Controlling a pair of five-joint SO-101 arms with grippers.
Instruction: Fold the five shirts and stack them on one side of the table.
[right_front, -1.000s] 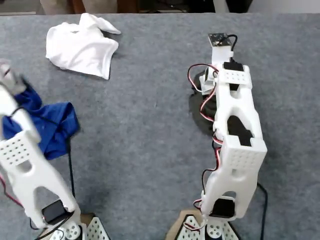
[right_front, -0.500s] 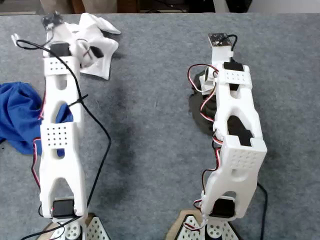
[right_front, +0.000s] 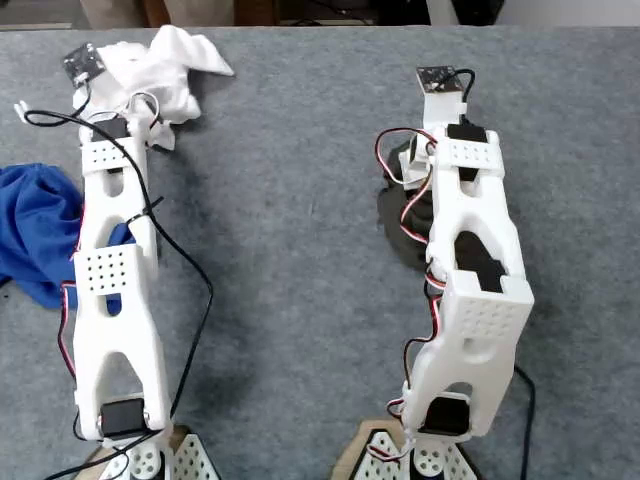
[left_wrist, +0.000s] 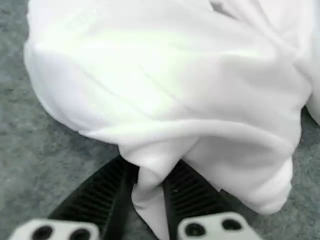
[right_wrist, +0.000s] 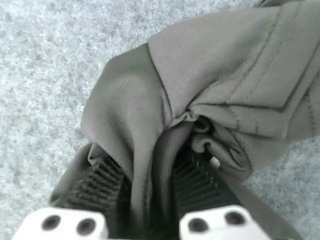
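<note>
A crumpled white shirt (right_front: 172, 62) lies at the far left of the grey table. My left gripper (left_wrist: 149, 172) is shut on a fold of its edge, and the white shirt (left_wrist: 165, 75) bulges just beyond the fingers. In the high view the left arm (right_front: 112, 260) stretches from the near edge up to it. A dark grey shirt (right_front: 398, 215) lies bunched under the right arm (right_front: 470, 230). My right gripper (right_wrist: 162, 167) is shut on a pinched ridge of this dark shirt (right_wrist: 220, 85).
A blue shirt (right_front: 35, 225) lies in a heap at the table's left edge, beside the left arm. Bare grey table (right_front: 290, 220) runs between the two arms and to the right of the right arm.
The left arm swung from the blue shirt at the left edge up to the white shirt and took hold of it; the shirt has bunched toward the far edge. The right arm stayed still.
</note>
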